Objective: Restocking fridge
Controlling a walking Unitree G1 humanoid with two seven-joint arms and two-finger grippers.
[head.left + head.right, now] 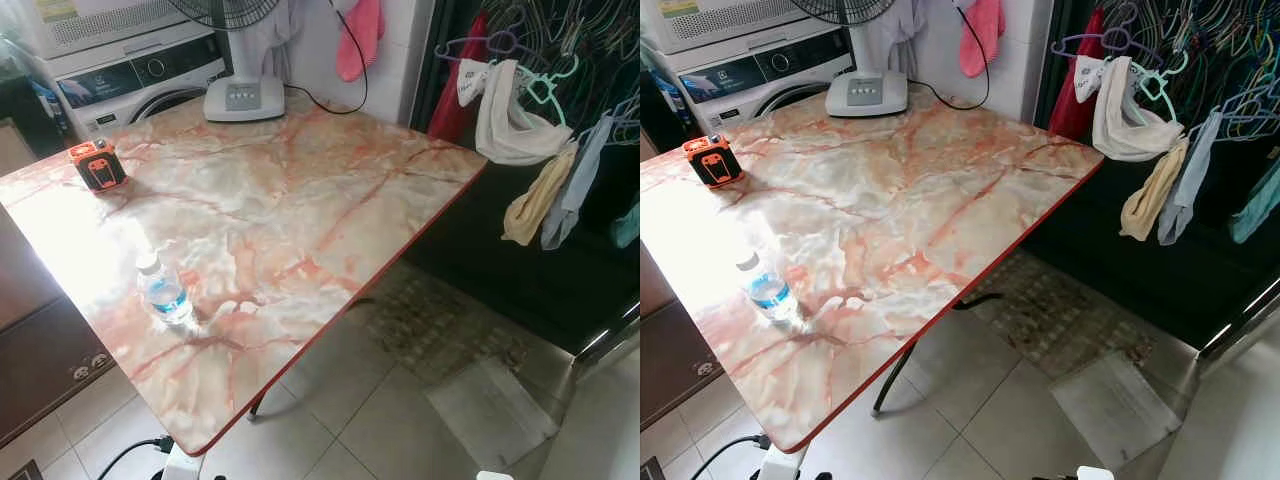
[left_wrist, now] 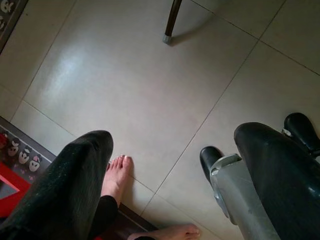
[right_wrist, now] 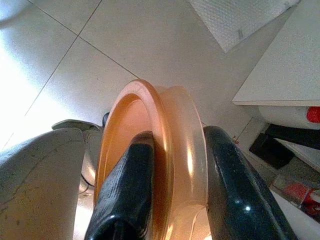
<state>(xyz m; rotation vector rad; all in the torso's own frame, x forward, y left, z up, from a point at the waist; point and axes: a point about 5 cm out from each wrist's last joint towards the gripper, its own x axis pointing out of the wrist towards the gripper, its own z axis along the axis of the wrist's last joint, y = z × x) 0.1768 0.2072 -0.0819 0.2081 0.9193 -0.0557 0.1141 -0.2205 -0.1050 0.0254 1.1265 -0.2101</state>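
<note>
A small clear water bottle [image 1: 165,292] with a blue label and white cap stands upright on the marble-patterned table [image 1: 300,200], near its front left part. My right gripper [image 3: 180,197] hangs low over the tiled floor, shut on an orange round container with a lid; one finger [image 3: 125,190] presses on the lid and the other on its base. My left gripper [image 2: 175,185] is open with nothing between its fingers and points down at the floor.
An orange-and-black device [image 1: 97,165] and a fan base [image 1: 245,98] stand at the table's far side, with a washing machine [image 1: 140,80] behind. Clothes on hangers [image 1: 520,120] hang at the right. A person's bare feet [image 2: 117,175] stand by my left gripper. A table leg [image 2: 171,21] rises ahead.
</note>
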